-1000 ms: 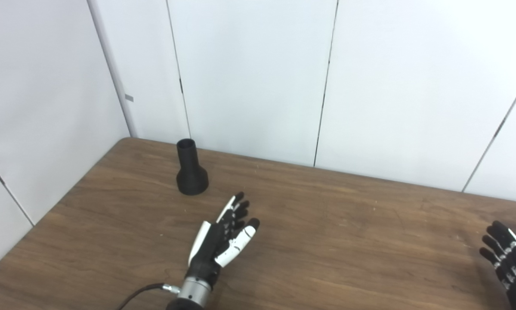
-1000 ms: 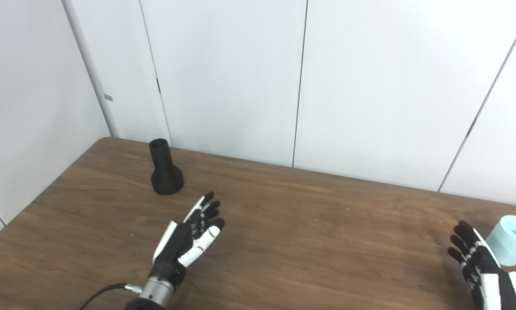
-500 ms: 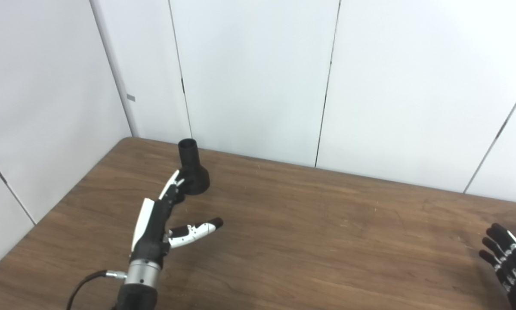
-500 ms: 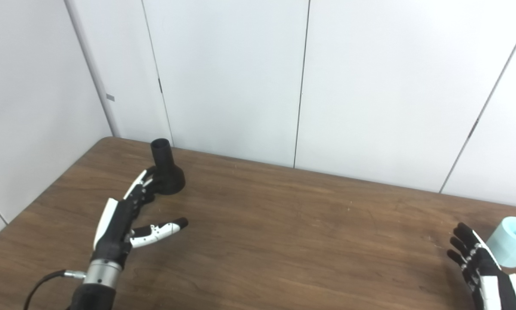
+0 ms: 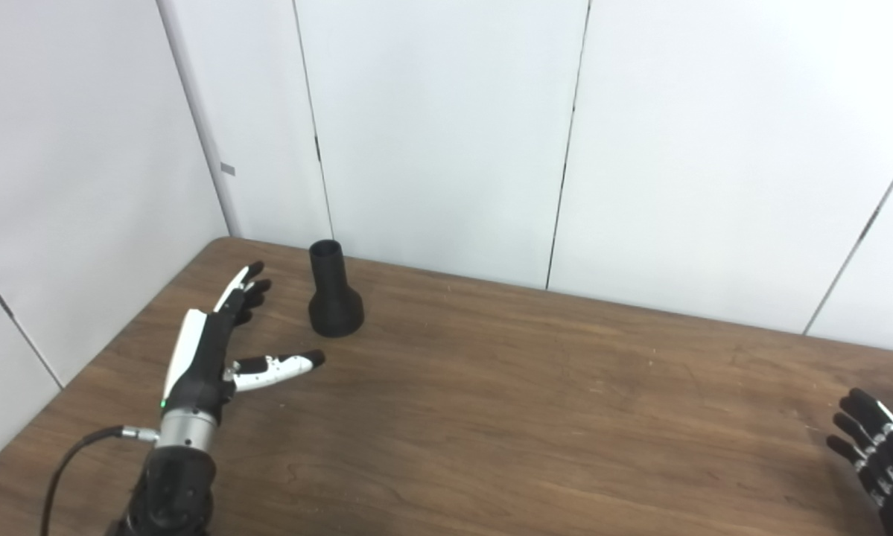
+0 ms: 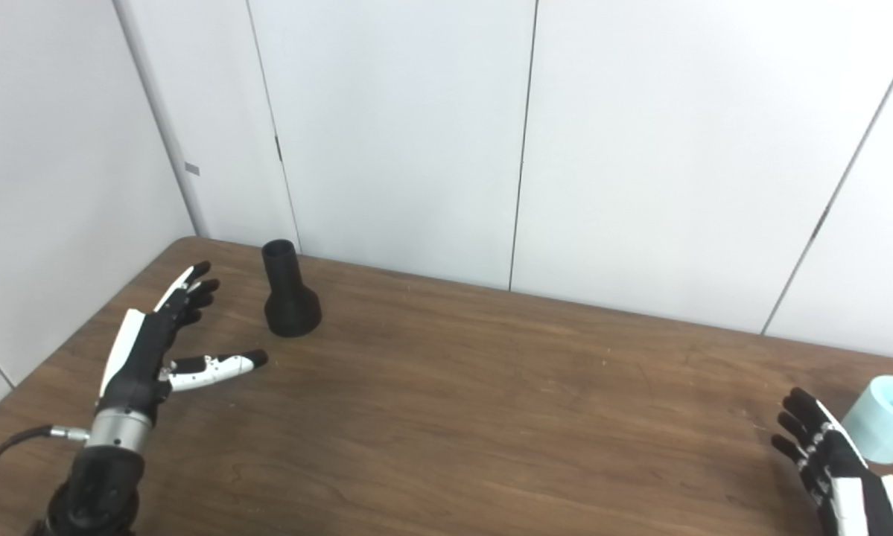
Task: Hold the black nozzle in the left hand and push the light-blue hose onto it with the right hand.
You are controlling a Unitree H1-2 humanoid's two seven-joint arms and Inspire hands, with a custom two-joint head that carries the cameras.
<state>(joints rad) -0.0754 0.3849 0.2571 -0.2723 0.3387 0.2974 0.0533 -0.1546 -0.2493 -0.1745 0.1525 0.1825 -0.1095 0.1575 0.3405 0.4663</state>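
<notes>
nozzle [image 5: 334, 294] stood upright at 2 o'clock of the spread, empty left hand [image 5: 219, 342]; right hand [image 6: 826, 461], fingers apart, beside hose [image 6: 882, 417]; grasping looked next

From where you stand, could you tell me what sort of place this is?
Probably a lab test cell: a bare wooden table boxed in by plain white wall panels, holding only a black nozzle and a light-blue hose.
</notes>
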